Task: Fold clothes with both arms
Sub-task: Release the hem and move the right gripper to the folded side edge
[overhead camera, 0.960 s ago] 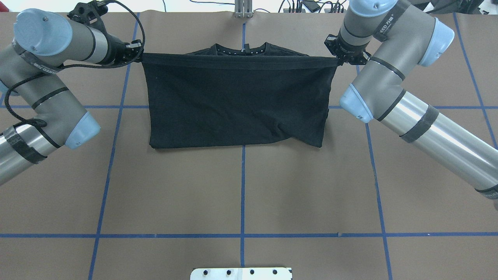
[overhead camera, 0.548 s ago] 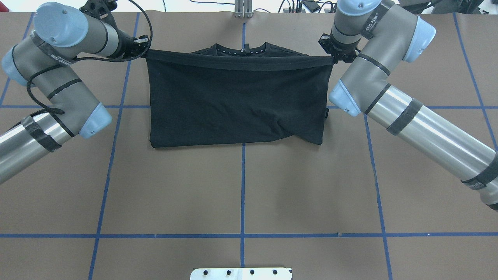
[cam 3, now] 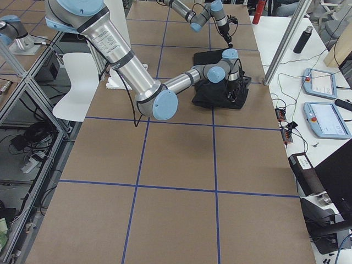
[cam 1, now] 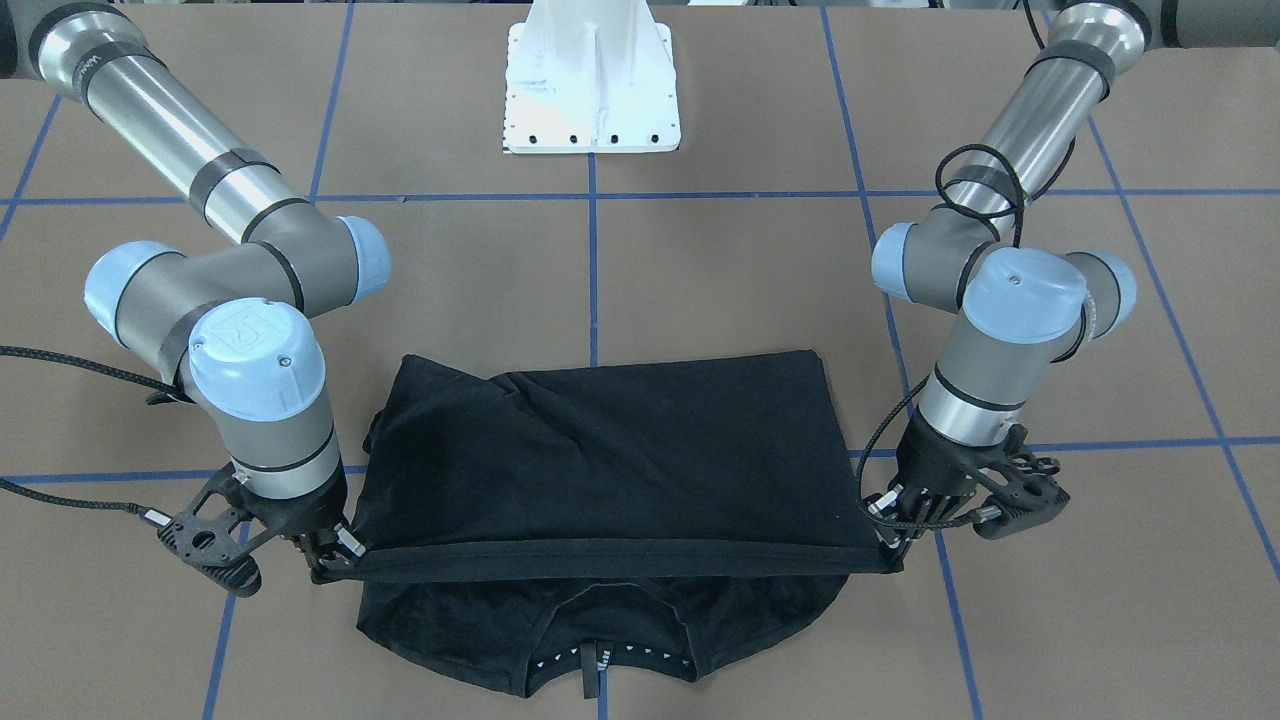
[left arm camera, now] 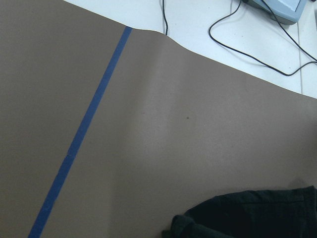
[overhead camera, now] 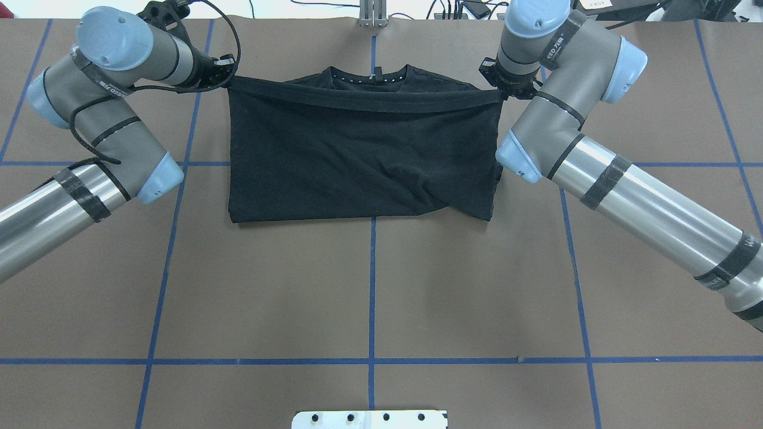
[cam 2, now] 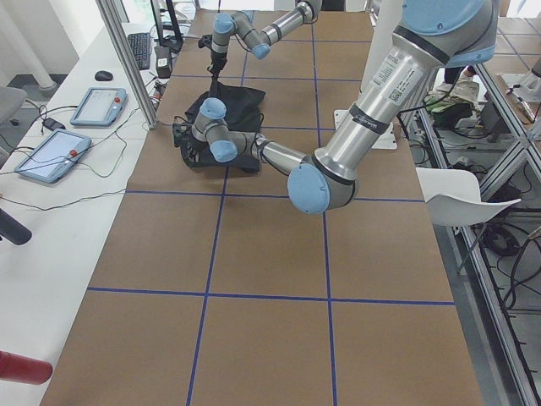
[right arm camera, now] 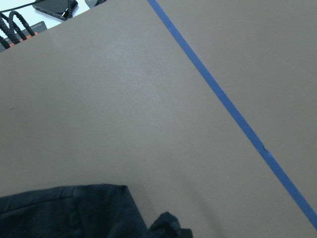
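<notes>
Matt cloth T-shirt (overhead camera: 357, 155), table (overhead camera: 268, 286) seemingly covered in matt paper.

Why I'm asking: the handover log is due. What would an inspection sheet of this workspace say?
Surface: brown table with a blue tape grid, flat.
Job's things: black T-shirt folded over, its hem stretched between both grippers just short of the collar.
Clutter: nothing seen.
Grippers: left gripper and right gripper each shut on a hem corner.
Cables: black cable trails beside the right arm.
Surroundings: white base mount; tablet on a side bench.
</notes>
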Action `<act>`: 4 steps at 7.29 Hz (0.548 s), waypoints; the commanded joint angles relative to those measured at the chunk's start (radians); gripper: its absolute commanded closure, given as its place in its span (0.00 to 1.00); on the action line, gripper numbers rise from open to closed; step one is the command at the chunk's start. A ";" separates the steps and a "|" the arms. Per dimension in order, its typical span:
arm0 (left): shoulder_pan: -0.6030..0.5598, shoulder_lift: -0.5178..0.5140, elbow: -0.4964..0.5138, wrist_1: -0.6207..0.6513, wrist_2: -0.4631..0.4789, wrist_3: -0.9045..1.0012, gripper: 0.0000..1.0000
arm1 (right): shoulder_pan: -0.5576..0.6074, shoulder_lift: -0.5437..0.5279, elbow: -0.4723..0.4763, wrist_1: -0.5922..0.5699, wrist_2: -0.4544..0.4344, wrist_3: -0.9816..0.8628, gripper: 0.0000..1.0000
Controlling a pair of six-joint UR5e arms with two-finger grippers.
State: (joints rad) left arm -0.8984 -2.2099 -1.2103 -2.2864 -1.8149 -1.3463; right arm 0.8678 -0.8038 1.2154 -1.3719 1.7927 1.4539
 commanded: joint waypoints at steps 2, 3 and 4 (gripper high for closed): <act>0.000 -0.005 0.038 -0.039 0.000 0.001 0.63 | -0.006 0.043 -0.034 0.004 -0.019 0.002 0.54; 0.000 -0.005 0.038 -0.045 0.000 0.001 0.60 | -0.006 0.049 -0.036 0.004 -0.019 0.003 0.53; -0.002 -0.004 0.037 -0.047 -0.001 0.001 0.60 | -0.006 0.058 -0.036 0.005 -0.019 0.008 0.52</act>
State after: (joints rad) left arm -0.8993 -2.2147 -1.1735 -2.3286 -1.8150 -1.3453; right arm 0.8625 -0.7577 1.1822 -1.3680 1.7736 1.4574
